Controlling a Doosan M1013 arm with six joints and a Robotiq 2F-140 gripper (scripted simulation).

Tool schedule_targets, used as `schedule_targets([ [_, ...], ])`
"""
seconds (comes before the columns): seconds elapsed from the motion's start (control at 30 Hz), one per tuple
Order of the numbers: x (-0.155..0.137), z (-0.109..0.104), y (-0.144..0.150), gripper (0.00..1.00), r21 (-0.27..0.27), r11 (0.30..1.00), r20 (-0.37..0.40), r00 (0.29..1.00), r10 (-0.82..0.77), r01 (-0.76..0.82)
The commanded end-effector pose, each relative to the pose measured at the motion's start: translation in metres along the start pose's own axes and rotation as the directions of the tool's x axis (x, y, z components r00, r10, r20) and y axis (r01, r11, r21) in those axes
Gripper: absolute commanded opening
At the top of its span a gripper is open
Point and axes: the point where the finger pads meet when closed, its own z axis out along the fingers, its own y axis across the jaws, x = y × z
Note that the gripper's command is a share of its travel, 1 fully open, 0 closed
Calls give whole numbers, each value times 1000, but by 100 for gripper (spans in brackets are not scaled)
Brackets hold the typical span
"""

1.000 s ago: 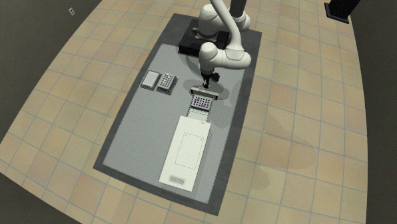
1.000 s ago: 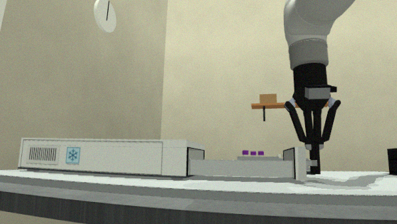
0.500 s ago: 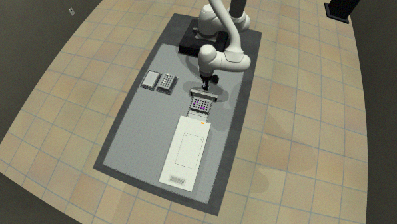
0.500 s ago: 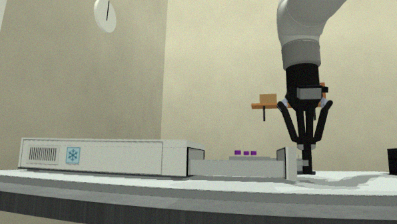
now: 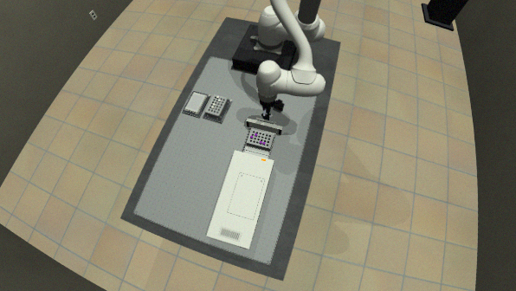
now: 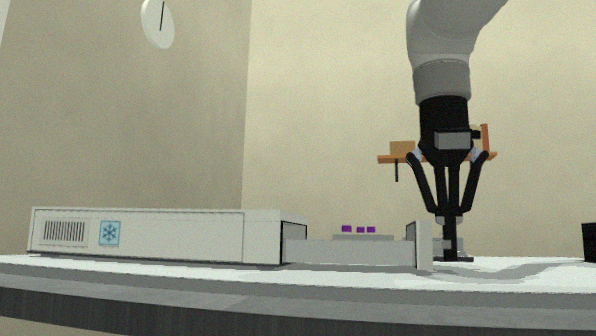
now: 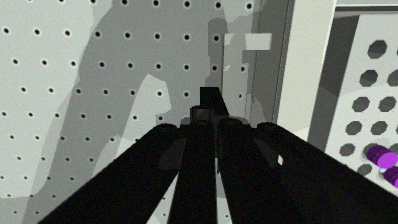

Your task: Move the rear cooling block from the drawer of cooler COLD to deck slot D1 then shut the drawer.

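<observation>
Four purple-capped tubes (image 5: 255, 134) (image 6: 346, 228) (image 7: 384, 158) may unseat if you drive the pressed-together, empty claw (image 5: 266, 117) (image 6: 450, 259) (image 7: 208, 102) against the drawer (image 5: 264, 126) (image 6: 350, 252) (image 7: 305, 65) abruptly.

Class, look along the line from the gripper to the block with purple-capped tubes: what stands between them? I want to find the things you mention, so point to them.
The drawer's front panel (image 5: 264, 126) (image 6: 424, 245) (image 7: 306, 60), between the gripper (image 5: 266, 118) (image 6: 451, 259) and the block (image 5: 260, 139) (image 6: 363, 237) (image 7: 367, 107); the exterior view shows it.
</observation>
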Motion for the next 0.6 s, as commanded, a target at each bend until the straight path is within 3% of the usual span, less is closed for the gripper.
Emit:
schedule_targets([
  [0.0, 0, -1, 4, 10, -1, 1000, 0, 1000, 0, 0],
  [0.57, 0, -1, 24, 10, -1, 1000, -1, 1000, 0, 0],
])
